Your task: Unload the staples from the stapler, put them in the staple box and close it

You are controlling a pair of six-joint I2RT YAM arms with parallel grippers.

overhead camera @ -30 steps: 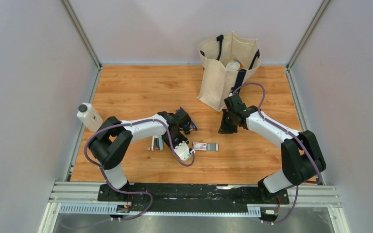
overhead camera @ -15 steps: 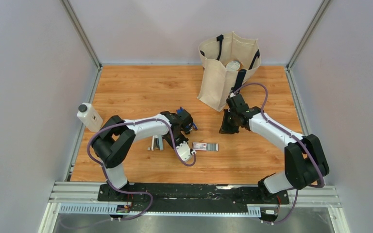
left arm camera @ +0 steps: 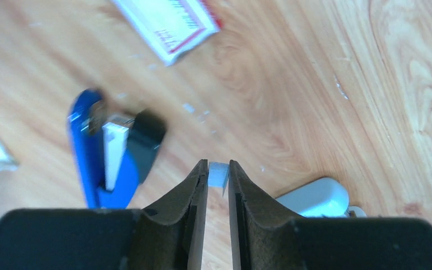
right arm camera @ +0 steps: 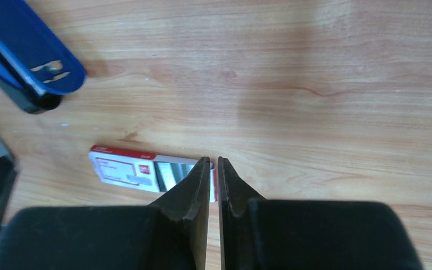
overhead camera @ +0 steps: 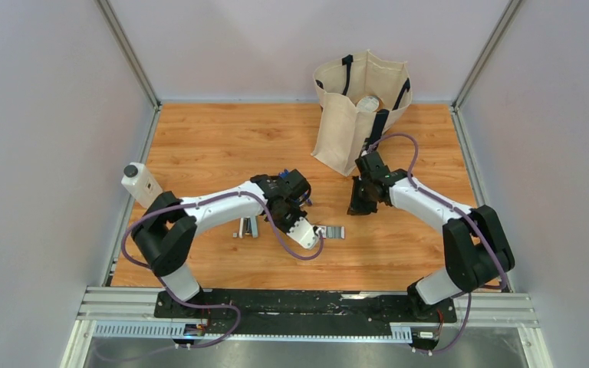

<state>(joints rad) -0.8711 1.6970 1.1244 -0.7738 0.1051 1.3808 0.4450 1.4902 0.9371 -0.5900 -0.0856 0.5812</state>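
Note:
The stapler (left arm camera: 109, 152) is dark blue with a black end. It lies hinged open on the wood, left of my left gripper (left arm camera: 218, 164), and shows a white strip inside. My left gripper is shut on a small pale silvery block of staples (left arm camera: 218, 174), pinched at the very tips just above the table. In the right wrist view the stapler (right arm camera: 28, 50) sits at the upper left. My right gripper (right arm camera: 214, 163) hovers over the table with its jaws nearly together and nothing between them. In the top view the left gripper (overhead camera: 297, 198) covers most of the stapler.
A red-and-white staple box (right arm camera: 146, 171) lies below the right gripper, its left end under the left arm in the top view. A pale grey oblong object (overhead camera: 247, 227) lies left of the box. A cloth bag (overhead camera: 360, 107) stands at the back and a white bottle (overhead camera: 141, 184) at the left edge.
My left gripper's jaws have closed onto the staples. The left arm has stretched to the right, and its wrist now covers part of the staple box. The right arm has barely moved.

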